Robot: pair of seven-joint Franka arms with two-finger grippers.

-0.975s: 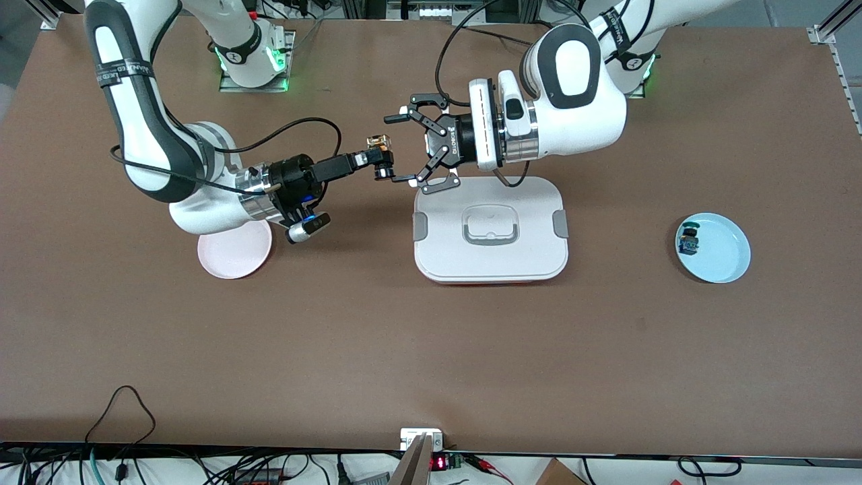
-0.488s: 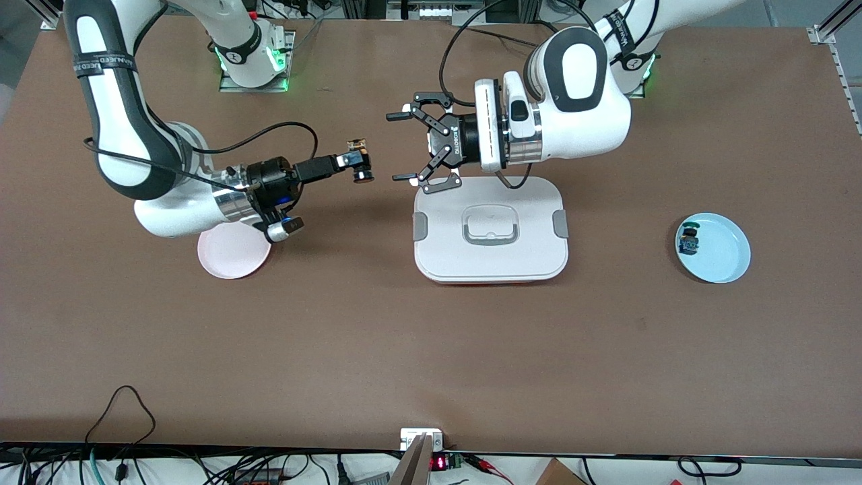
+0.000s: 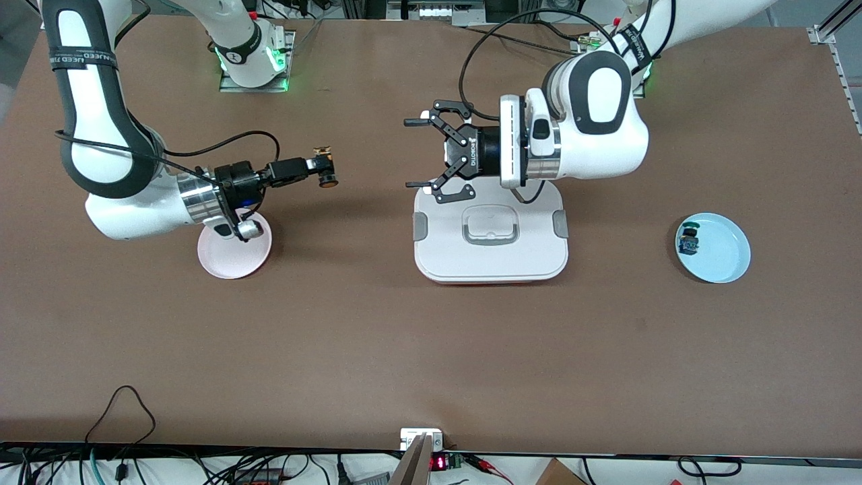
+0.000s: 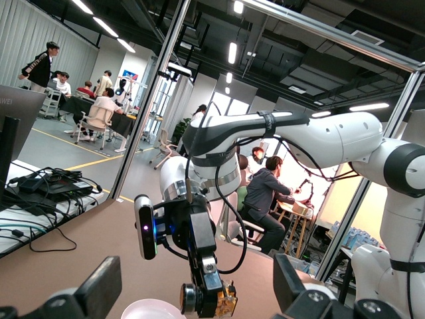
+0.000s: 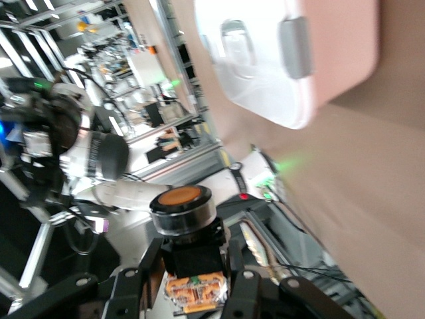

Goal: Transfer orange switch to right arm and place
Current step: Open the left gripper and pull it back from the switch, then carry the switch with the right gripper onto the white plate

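Note:
The orange switch (image 3: 327,172), a small black cylinder with an orange face and gold rear, is clamped between the slim black fingers of my right gripper (image 3: 323,167). It hangs over bare table between the pink plate (image 3: 232,259) and the white lidded box (image 3: 490,259). My left gripper (image 3: 419,153) is open and empty, over the table beside the box's edge, jaws facing the switch with a clear gap. The switch also shows in the right wrist view (image 5: 183,212) and in the left wrist view (image 4: 207,299).
A light blue plate (image 3: 727,259) toward the left arm's end holds a small blue-and-green switch part (image 3: 688,240). The pink plate lies under the right arm's wrist. A cable loop (image 3: 121,404) lies at the table's edge nearest the front camera.
My right gripper has carried the switch away from the left gripper, toward the right arm's end and the pink plate. The left gripper stayed open and drew back slightly toward its own end.

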